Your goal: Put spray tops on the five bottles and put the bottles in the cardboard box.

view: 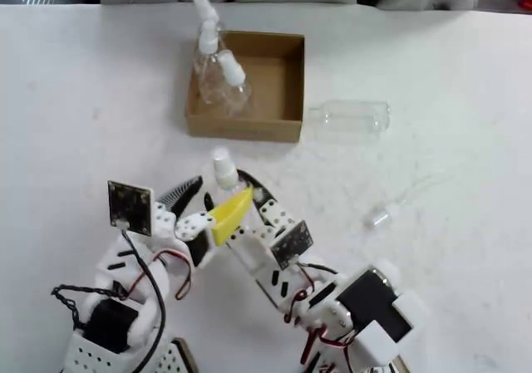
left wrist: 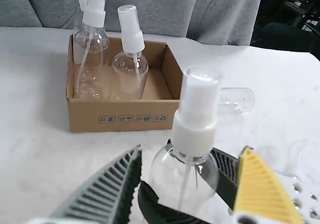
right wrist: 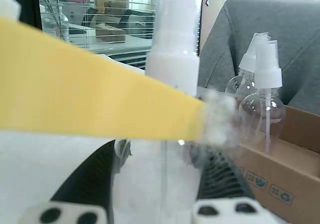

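Note:
A clear bottle [left wrist: 182, 176] with a white spray top [view: 223, 167] stands upright on the table in front of the cardboard box [view: 283, 66]. My right gripper [right wrist: 160, 184] is shut on its body with black fingers [left wrist: 222, 166]. My left gripper [left wrist: 191, 154] is open, its grey finger [left wrist: 107, 186] and yellow finger [left wrist: 260, 189] on either side of that bottle. Three capped bottles [view: 220, 78] stand in the box's left part. Right of the box, a bare bottle [view: 349, 117] lies on its side. A loose spray top [view: 386, 213] lies further forward.
The white table [view: 83, 99] has free room to the left of the box and at the far right. The box's right half [left wrist: 152, 84] holds nothing. A grey sofa [left wrist: 200, 9] stands behind the table's far edge.

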